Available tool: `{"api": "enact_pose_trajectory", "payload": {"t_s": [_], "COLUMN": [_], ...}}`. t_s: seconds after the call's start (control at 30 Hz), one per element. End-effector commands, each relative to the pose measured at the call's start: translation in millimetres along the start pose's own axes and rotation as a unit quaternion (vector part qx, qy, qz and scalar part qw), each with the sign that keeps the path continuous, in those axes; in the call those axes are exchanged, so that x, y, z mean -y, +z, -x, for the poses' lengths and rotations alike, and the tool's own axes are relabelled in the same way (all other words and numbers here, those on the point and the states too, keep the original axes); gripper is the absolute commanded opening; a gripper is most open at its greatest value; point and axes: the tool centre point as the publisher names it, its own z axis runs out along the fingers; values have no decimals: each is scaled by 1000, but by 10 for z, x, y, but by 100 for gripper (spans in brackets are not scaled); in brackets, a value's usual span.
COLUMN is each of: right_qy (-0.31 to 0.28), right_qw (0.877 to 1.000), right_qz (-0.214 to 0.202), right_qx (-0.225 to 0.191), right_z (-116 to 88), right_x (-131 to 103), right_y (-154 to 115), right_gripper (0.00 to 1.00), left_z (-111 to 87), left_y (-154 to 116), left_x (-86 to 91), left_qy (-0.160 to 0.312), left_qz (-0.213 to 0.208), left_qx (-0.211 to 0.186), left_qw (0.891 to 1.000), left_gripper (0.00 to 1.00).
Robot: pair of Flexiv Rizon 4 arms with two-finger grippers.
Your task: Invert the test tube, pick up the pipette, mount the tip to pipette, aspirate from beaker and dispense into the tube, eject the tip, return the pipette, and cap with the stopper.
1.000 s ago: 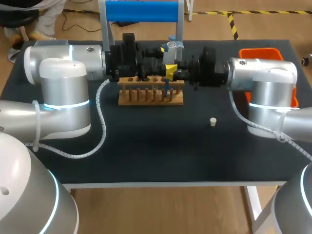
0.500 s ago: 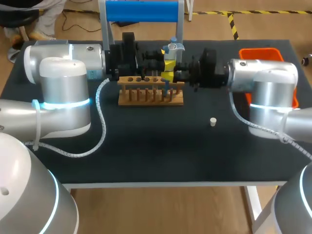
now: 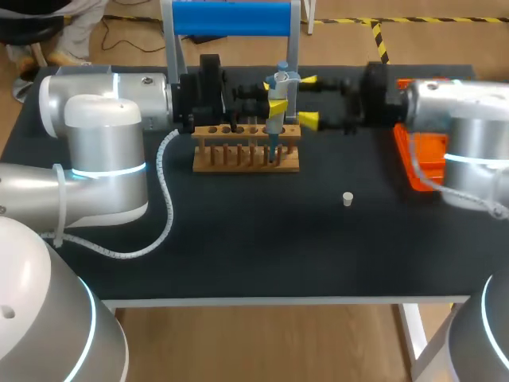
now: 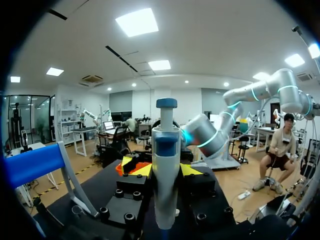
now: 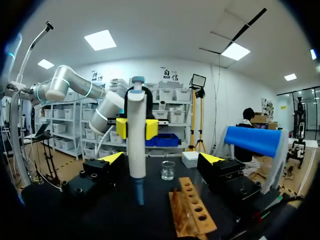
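The white pipette (image 3: 277, 99) with a blue plunger stands upright above the wooden tube rack (image 3: 246, 157). Its bluish tip (image 3: 273, 148) hangs down in front of the rack's right end. My left gripper (image 3: 273, 102) is shut on the pipette's body; in its wrist view the pipette (image 4: 166, 185) sits between both yellow tips of that gripper (image 4: 164, 170). My right gripper (image 3: 308, 99) stands open just right of the pipette, touching nothing. In the right wrist view the pipette (image 5: 136, 135) is ahead of the spread right gripper (image 5: 161, 158), with the beaker (image 5: 168, 170) behind it. The white stopper (image 3: 347, 198) lies on the table.
A blue-topped stand (image 3: 231, 17) rises behind the rack. An orange bin (image 3: 425, 155) sits at the right edge under my right arm. The rack (image 5: 192, 210) lies below and ahead of the right gripper.
My right gripper has let go of the pipette, opened wide and drawn back to the right. My left gripper closed on the pipette and now holds it alone.
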Motion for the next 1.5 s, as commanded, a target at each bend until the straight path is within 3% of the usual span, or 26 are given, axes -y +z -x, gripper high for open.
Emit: {"api": "enact_pose_trajectory", "payload": {"t_s": [0.03,0.3,0.77,1.07,1.5], "right_qy": [-1,-30,-37,-36,-32], "right_qw": [1000,998,989,987,987], "right_qz": [-11,-49,-82,-87,-97], "right_qx": [-1,40,116,130,126], "right_z": [171,769,1581,1790,1766], "right_x": [-81,-145,-253,-270,-268], "right_y": [-284,-315,107,271,268], "right_gripper": [100,100,100,100,100], "left_z": [-9,-9,-9,-9,-9], "left_y": [7,7,7,7,7], "left_x": [-10,-10,-10,-10,-10], "left_qy": [1,1,1,1,1], "left_qz": [-2,-2,-2,-2,-2], "left_qx": [2,2,2,2,2], "left_qw": [1000,1000,1000,1000,1000], "left_gripper": [0,0,0,0,0]}}
